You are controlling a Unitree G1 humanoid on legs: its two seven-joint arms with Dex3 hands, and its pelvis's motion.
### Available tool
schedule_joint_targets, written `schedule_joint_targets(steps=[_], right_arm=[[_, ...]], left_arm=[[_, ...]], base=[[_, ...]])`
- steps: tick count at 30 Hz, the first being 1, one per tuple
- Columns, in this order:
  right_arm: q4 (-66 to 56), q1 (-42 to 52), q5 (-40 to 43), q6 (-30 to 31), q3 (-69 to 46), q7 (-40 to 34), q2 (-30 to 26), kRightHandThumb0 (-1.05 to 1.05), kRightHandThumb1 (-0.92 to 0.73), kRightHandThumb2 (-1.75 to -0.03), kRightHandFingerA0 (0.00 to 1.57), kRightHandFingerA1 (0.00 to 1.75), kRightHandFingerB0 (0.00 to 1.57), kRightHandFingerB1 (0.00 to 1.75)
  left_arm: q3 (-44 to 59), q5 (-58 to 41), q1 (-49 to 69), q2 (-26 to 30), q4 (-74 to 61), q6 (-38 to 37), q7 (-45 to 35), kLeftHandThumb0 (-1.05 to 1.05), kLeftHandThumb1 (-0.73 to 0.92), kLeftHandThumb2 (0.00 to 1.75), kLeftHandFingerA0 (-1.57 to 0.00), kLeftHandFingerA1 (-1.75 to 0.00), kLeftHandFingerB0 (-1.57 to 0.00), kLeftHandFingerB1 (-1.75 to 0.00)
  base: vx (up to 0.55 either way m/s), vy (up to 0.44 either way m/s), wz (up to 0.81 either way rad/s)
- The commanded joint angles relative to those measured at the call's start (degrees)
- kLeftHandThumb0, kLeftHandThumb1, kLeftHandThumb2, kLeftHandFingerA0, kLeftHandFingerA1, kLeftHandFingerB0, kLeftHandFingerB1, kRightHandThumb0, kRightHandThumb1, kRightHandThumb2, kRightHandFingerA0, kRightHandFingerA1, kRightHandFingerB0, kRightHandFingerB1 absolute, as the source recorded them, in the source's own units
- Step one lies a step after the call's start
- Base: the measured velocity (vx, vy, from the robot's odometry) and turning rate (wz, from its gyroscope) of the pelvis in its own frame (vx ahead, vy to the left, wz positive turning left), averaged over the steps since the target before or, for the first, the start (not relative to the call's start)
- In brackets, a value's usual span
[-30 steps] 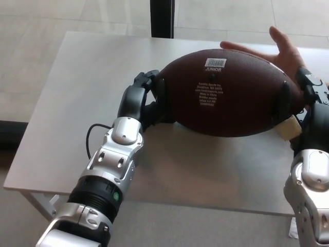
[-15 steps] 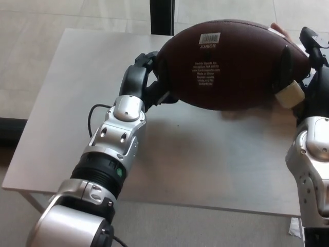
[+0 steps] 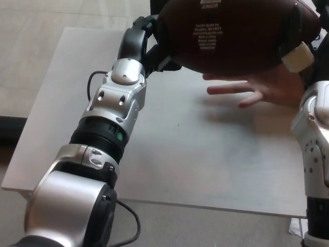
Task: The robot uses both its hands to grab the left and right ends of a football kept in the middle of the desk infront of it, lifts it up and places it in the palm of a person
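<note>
Football [image 3: 226, 36] was clamped end to end between left hand [image 3: 149, 43] and right hand [image 3: 300, 43], both closed on it, held clear of the desk [image 3: 205, 164] directly above a person's open palm [image 3: 267, 87], evidently for handover.

A single view is given, from the robot's head, looking steeply down and forward onto the table [image 3: 205, 170]. The table fills most of the frame; its near edge runs along the bottom and its far edge lies near the top, with tiled floor [image 3: 31, 56] beyond its left side. The camera sits close: the left arm [image 3: 103, 139] rises large from the bottom left corner over the table, and the right arm [image 3: 316, 144] is cropped by the right border. The football [image 3: 231, 36] above the table's far part is cut by the top border.
</note>
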Motion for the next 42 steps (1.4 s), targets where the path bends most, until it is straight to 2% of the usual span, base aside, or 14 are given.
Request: schedule_joint_targets(steps=[1, 4, 5, 7, 8, 21, 25, 28, 29, 32, 34, 36, 37, 42], right_arm=[[2.2, -9.3, 8.9, 2.6, -1.0, 6.7, 3.2, -0.67, -0.82, -0.64, 0.54, 0.61, 0.34, 0.36], [4.7, -12.7, 10.2, 3.0, -3.4, 6.0, 3.5, -0.67, -0.84, -0.65, 0.57, 0.62, 0.35, 0.37], [5.8, -14.3, 11.1, 3.6, -4.9, 5.3, 3.6, -0.68, -0.83, -0.65, 0.56, 0.60, 0.36, 0.37], [8.1, -17.8, 13.3, 4.5, -8.3, 3.5, 4.4, -0.67, -0.83, -0.64, 0.57, 0.61, 0.36, 0.37], [9.1, -19.1, 14.2, 5.5, -9.7, 2.5, 4.8, -0.69, -0.82, -0.64, 0.58, 0.59, 0.38, 0.36], [30.3, -34.0, 23.8, 6.4, -29.8, -5.0, 2.2, -0.60, -0.92, -0.68, 0.46, 0.66, 0.29, 0.39], [34.4, -32.7, 22.0, 5.6, -31.0, -3.9, 1.0, -0.61, -0.92, -0.70, 0.48, 0.67, 0.28, 0.39], [38.4, -31.5, 22.5, 3.1, -33.3, -3.0, -0.1, -0.62, -0.92, -0.72, 0.42, 0.66, 0.24, 0.40], [39.5, -30.1, 22.4, 2.0, -33.4, -0.6, -0.8, -0.64, -0.79, -1.05, 0.28, 0.63, 0.13, 0.49], [41.3, -28.5, 21.3, 0.2, -34.3, -2.6, -1.0, -0.62, -0.77, -1.03, 0.33, 0.64, 0.18, 0.50], [43.5, -27.9, 21.5, -1.1, -36.2, -5.3, -1.6, -0.59, -0.92, -0.69, 0.52, 0.86, 0.32, 0.45], [45.9, -27.2, 21.1, -2.5, -36.7, -5.4, -2.3, -0.64, -0.75, -1.05, 0.45, 0.69, 0.24, 0.54], [47.3, -26.7, 21.2, -3.4, -37.2, -4.8, -2.7, -0.62, -0.92, -0.69, 0.44, 0.61, 0.26, 0.42], [51.2, -25.5, 19.5, -6.4, -36.7, -5.6, -4.1, -0.59, -0.92, -0.68, 0.52, 0.68, 0.35, 0.45]], left_arm=[[-6.2, 3.0, -11.7, -1.4, 1.6, 3.8, -12.9, -0.56, 0.83, 0.65, -0.66, -1.00, -0.45, -0.50], [-2.7, 0.2, -15.6, -1.4, 3.9, 8.1, -10.0, -0.52, 0.71, 1.11, -0.72, -1.01, -0.52, -0.76], [-3.9, 1.5, -16.8, -1.0, 5.2, 7.2, -11.1, -0.57, 0.92, 0.68, -0.47, -1.13, -0.36, -0.55], [-6.3, 3.7, -17.8, 0.3, 6.8, 3.8, -13.9, -0.56, 0.73, 1.07, -0.52, -0.88, -0.34, -0.60], [-6.1, 3.4, -18.4, 0.5, 7.6, 4.1, -14.9, -0.58, 0.91, 0.67, -0.57, -0.93, -0.47, -0.54], [-28.2, 20.2, -24.6, 3.4, 15.1, 5.0, -22.6, -0.33, 0.66, 0.60, -0.69, -1.22, -0.41, -0.49], [-36.4, 24.7, -24.5, 2.6, 15.9, 4.5, -26.2, -0.40, 0.73, 0.61, -0.57, -0.67, -0.51, -0.52], [-38.7, 24.8, -23.2, 1.1, 16.6, 4.4, -25.5, -0.30, 0.69, 0.60, -0.74, -1.05, -0.58, -0.55], [-38.8, 24.2, -22.1, 0.8, 16.1, 3.0, -24.7, -0.25, 0.66, 0.61, -0.72, -1.37, -0.18, -0.36], [-37.2, 21.3, -20.7, -0.3, 16.1, 4.2, -25.5, -0.22, 0.68, 0.60, -0.61, -1.58, -0.15, -0.32], [-40.0, 23.6, -20.1, -0.8, 16.1, 2.0, -26.6, -0.26, 0.70, 0.59, -0.51, -1.51, -0.15, -0.36], [-41.2, 24.5, -19.9, -1.2, 16.1, 1.6, -27.0, -0.29, 0.73, 0.57, -0.45, -1.46, -0.22, -0.39], [-41.6, 24.7, -19.9, -1.6, 16.1, 1.9, -27.5, -0.28, 0.70, 0.63, -0.59, -1.46, -0.25, -0.43], [-42.1, 25.2, -18.9, -1.4, 15.2, 0.9, -27.4, -0.29, 0.67, 0.63, -0.68, -1.41, -0.23, -0.38]], base=[[0.00, 0.000, 0.00], [0.00, 0.000, 0.00], [0.00, 0.000, 0.00], [0.00, 0.000, 0.00], [0.00, 0.000, 0.00], [0.00, 0.000, 0.00], [0.00, 0.000, 0.00], [0.00, 0.000, 0.00], [0.00, 0.000, 0.00], [0.00, 0.000, 0.00], [0.00, 0.000, 0.00], [0.00, 0.000, 0.00], [0.00, 0.000, 0.00], [0.00, 0.000, 0.00]])
